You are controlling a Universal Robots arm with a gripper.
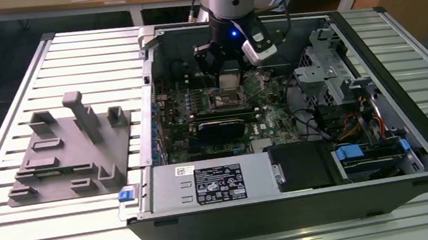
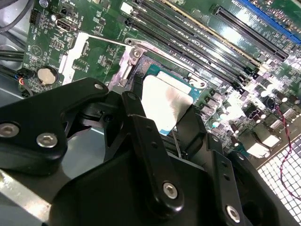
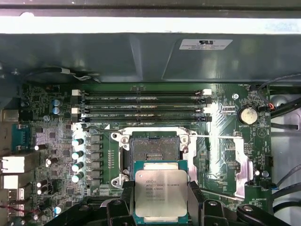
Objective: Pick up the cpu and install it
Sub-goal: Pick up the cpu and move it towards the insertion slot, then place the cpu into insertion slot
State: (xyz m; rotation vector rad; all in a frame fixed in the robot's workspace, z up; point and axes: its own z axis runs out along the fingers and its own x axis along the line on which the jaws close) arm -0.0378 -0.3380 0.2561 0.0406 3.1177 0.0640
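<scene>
Clamping cpu [image 3: 161, 194] near socket [image 3: 153, 150], gripper [image 1: 228, 77] inside case [image 1: 286, 213] on slatted table [image 1: 74, 57]

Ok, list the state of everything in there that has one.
gripper, shut on the cpu
cpu, gripped by its edges, not yet in the socket
socket, uncovered and empty
computer case, lying on its side, open on top

grey fixture [image 1: 61, 164] on slatted table [image 1: 75, 62] | open computer case [image 1: 286, 213] just beside it | green motherboard [image 3: 221, 127] inside case
</scene>
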